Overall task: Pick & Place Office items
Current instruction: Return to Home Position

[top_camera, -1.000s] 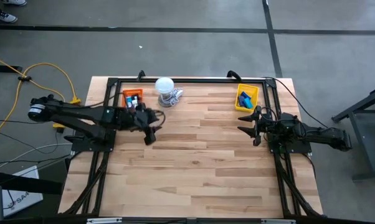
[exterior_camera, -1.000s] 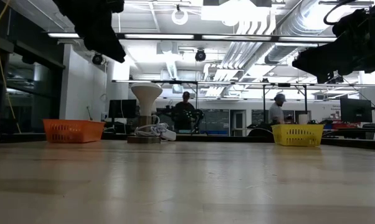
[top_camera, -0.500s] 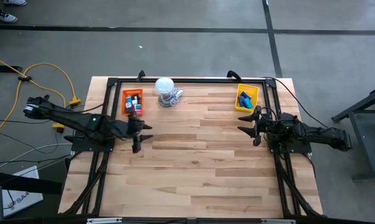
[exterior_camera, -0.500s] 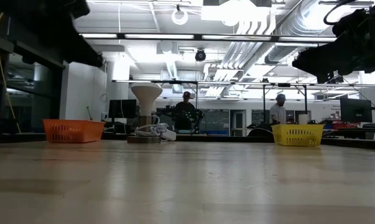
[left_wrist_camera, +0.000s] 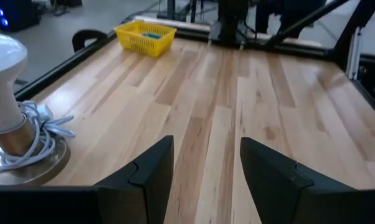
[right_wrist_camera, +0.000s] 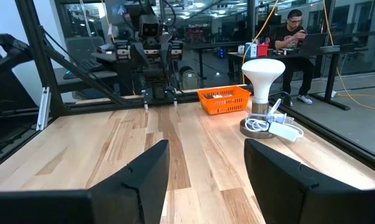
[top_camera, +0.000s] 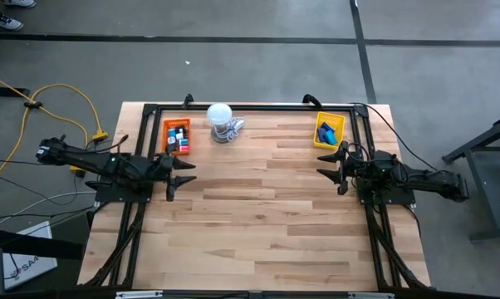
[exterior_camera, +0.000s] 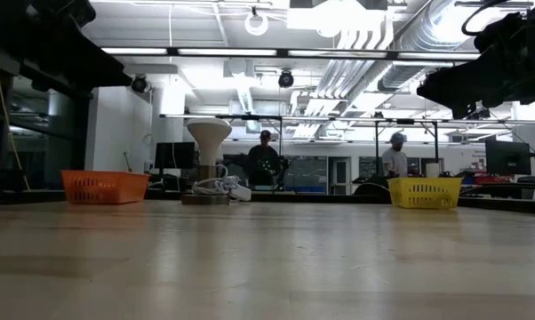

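The left pincer (top_camera: 180,173) hangs released over the left side of the desk (top_camera: 258,216), its two dark fingers (left_wrist_camera: 153,168) spread wide with only bare wood showing between them; just beyond it, toward the desk's far edge, sits the orange basket (exterior_camera: 103,188), and inside it lie small office pieces (top_camera: 178,135) in red, black, teal and white; a little farther along that far edge, off to this pincer's inner side, stands a white bulb-shaped lamp (top_camera: 221,115) on a round base, with a pale cable (left_wrist_camera: 44,127) coiled about its foot; the right pincer (top_camera: 325,164) hangs over the opposite side of the desk, facing the left one, likewise released and holding nothing; just beyond it, near the far right corner, stands the yellow basket (left_wrist_camera: 144,36) with blue pieces (top_camera: 327,131) inside; past the desk, a person (exterior_camera: 396,156) shows in the room behind.
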